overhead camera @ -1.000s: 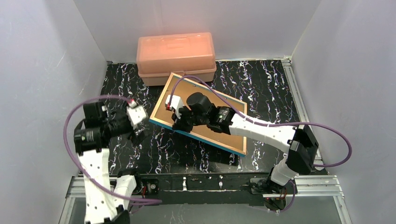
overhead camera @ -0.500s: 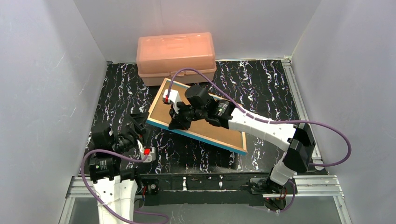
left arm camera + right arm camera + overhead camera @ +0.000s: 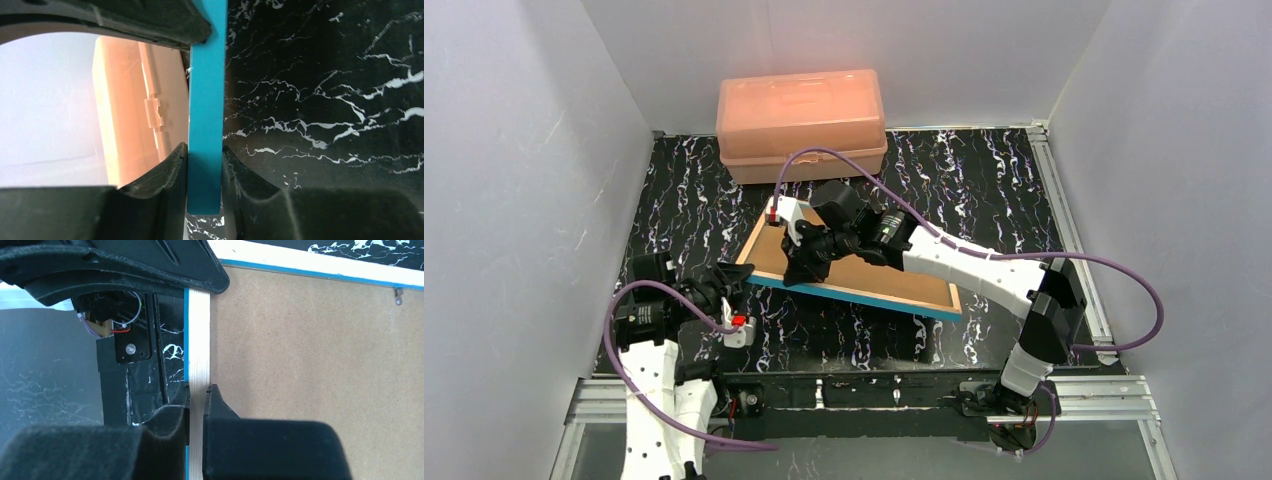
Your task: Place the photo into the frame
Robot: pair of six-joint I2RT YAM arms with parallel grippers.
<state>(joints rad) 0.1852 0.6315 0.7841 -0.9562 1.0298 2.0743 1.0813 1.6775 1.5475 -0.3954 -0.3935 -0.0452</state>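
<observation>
The frame hangs tilted over the table, back side up, with its blue rim toward me and the brown backing board in it. My right gripper is shut on its light wood rim near the far left end. My left gripper reaches in from the left, and its jaws press both sides of the blue rim at the near left corner. The photo is not in view.
A peach plastic box stands against the back wall, just behind the frame, and also shows in the left wrist view as the peach box. The black marbled table lies between white walls on the left, back and right.
My left arm dropped low, swung in toward the frame's near left corner and closed its jaws on the blue rim. My right arm turned the frame and shifted it slightly left.
</observation>
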